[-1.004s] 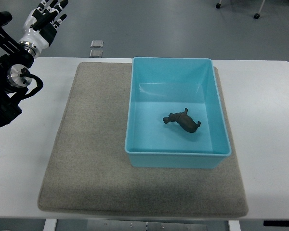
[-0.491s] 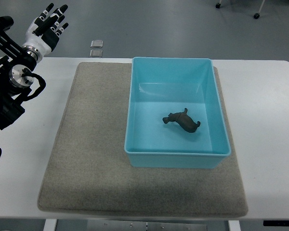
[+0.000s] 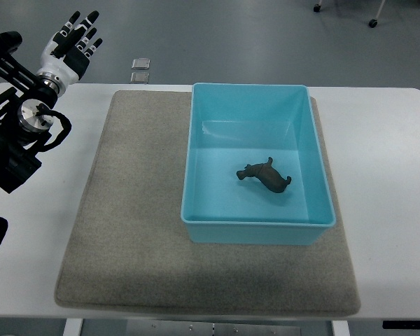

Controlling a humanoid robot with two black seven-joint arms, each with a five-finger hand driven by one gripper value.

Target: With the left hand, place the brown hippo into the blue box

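The brown hippo (image 3: 266, 175) lies on its side on the floor of the blue box (image 3: 315, 140), right of the middle. The box stands on the right part of a grey mat (image 3: 133, 210). My left hand (image 3: 73, 40) is up at the far left, beyond the table's back edge and well away from the box. Its fingers are spread and hold nothing. The left arm (image 3: 17, 133) comes in from the left edge. The right arm is out of view.
The white table (image 3: 385, 175) carries the mat. Two small square plates (image 3: 141, 70) lie on the floor beyond the table's back edge. Chair castors (image 3: 372, 23) show at the top right.
My left hand has shifted slightly right and down, staying open and empty. The hippo and the box have not moved.
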